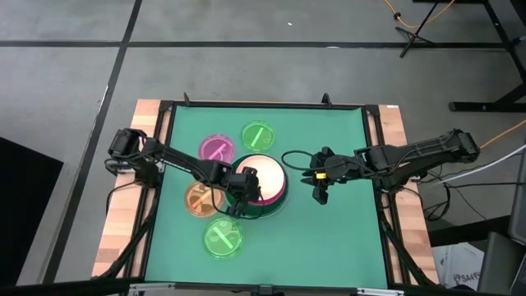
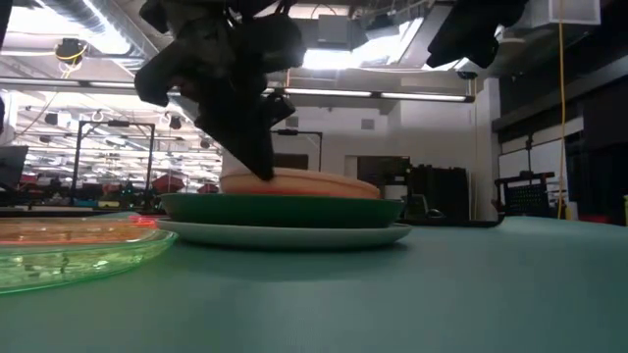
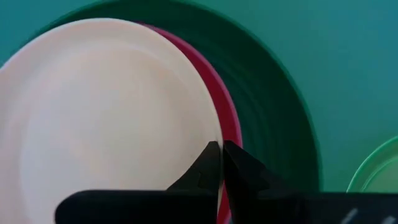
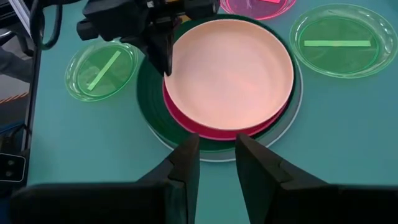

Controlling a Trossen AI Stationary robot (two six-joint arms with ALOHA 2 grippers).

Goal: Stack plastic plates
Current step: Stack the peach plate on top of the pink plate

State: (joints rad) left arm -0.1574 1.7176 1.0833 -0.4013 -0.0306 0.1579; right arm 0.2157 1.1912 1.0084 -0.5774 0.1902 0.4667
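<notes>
Stack sits mid-mat: cream plate on top, offset over the hot pink plate, which shows as a crescent along one side; under that the dark green plate, and at the bottom the pale blue-white plate, only its rim visible. Low view confirms the order: cream over green over the pale rim touching the mat. Left gripper is down at the stack's edge on the left-arm side, fingers nearly closed with only a sliver between the tips, right at the cream plate's rim where it overlaps the pink one; can't tell whether the rim is actually pinched between them. Four small translucent plates lie loose around the stack, none on it: pink one and a lime green plate on the far side, orange plate just beside the stack under the left arm, second lime green plate on the near side. Right gripper hovers over bare green mat just right of the stack, fingers part-open, holding nothing, pointed at the stack. Wooden table edge frames the mat on both sides.
</notes>
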